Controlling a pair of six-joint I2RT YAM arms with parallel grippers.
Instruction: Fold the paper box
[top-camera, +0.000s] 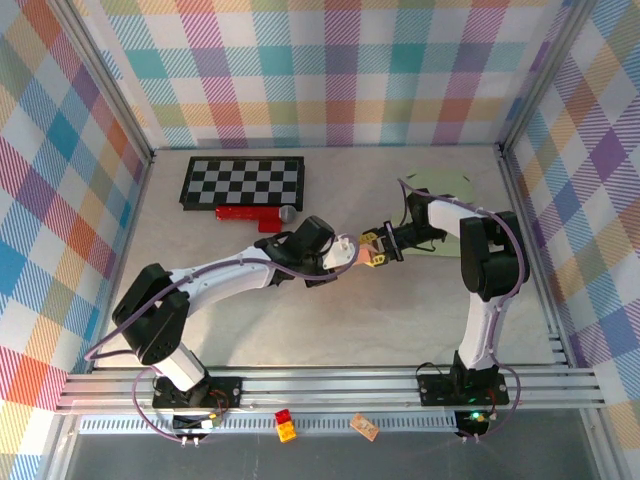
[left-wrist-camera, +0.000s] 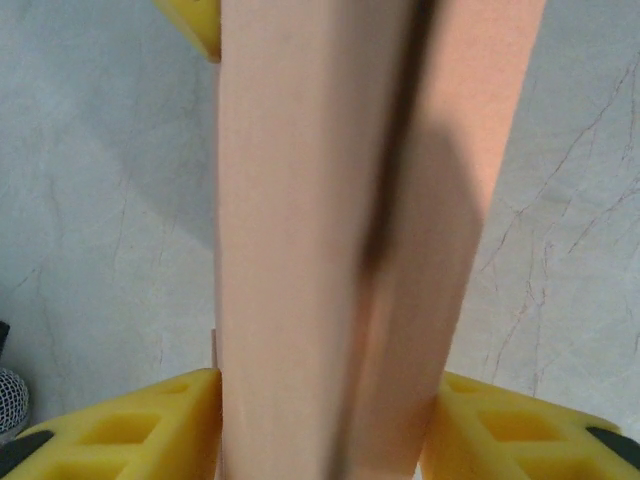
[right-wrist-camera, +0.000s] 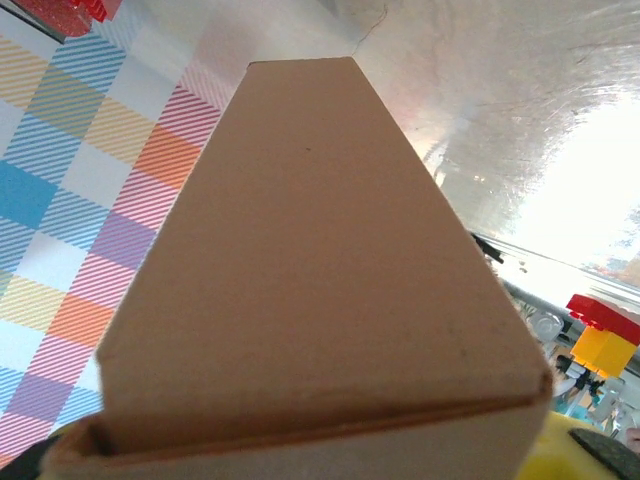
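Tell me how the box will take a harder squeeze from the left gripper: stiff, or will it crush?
Probably light and hollow: the box shows a thin card edge at its near end. It would likely dent under a hard squeeze, since the left fingers press its flat walls, not its edges. Its smooth faces may slip.
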